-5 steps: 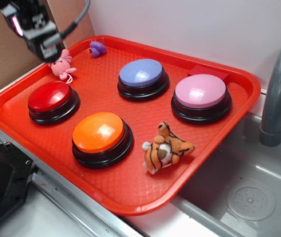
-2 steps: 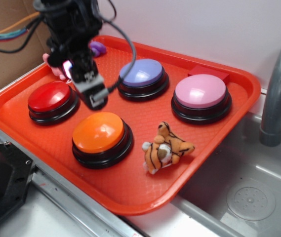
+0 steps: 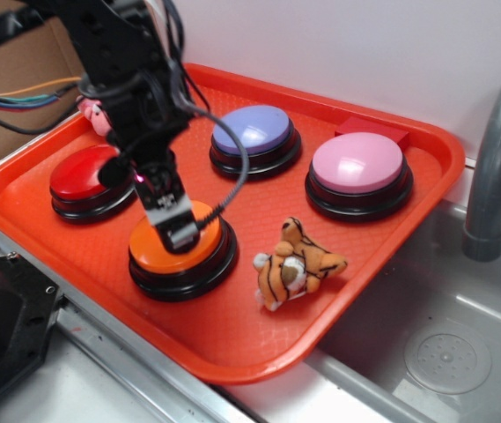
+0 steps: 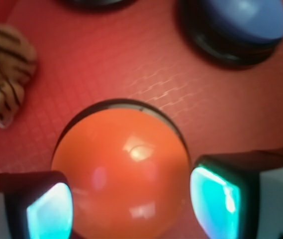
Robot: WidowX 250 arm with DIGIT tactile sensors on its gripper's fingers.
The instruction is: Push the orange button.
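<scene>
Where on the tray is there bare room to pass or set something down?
Free: the tray's front strip below the orange button and tiger, and the middle between blue button and tiger. Crowded: the left, where the gripper hangs by the red button.

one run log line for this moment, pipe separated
target: orange button | hand: open, fingers either side of the dome, directly over it | contact: cannot tell | neighbours: red button, plush tiger untouched

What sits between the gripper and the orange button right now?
Nothing visible. The gripper is directly over the orange button, and the wrist view shows its dome bare between the two fingers. The plush tiger lies off to the side on the tray.
</scene>
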